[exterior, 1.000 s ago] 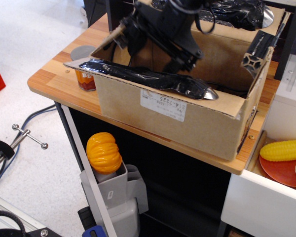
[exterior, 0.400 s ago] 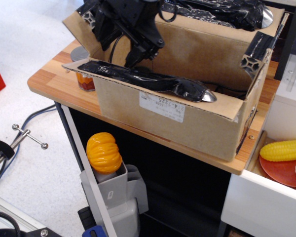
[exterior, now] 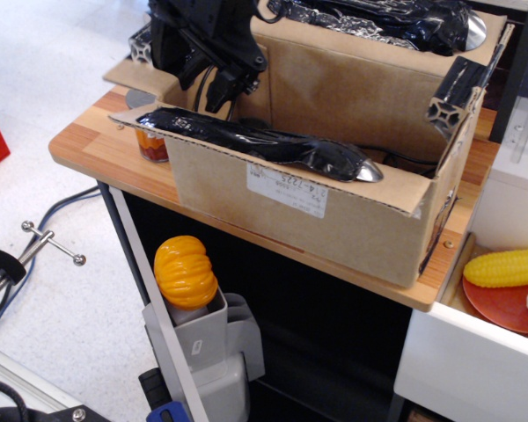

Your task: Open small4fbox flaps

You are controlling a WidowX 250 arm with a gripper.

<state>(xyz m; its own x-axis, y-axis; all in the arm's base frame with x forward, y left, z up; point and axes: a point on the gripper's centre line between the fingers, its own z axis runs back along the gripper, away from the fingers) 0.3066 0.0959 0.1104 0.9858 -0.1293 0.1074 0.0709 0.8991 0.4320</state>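
The small4fbox is a brown cardboard box on a wooden table, with its white label facing me. The near long flap lies folded outward with a glossy black bar on it. The far long flap lies folded outward at the back with its own black bar. The right short flap leans outward and shows a black bracket. The left short flap is tilted outward past the box's left end. My black gripper hangs over that left end, right at the flap. Its jaws are too dark to read.
A jar with orange contents stands on the table just left of the box, under the left flap. An orange gourd sits on a grey stand below the table. A white drawer at the right holds corn and a red plate.
My gripper has moved left from over the box's middle to its left end. The left short flap has swung up, then outward over the table's left side.
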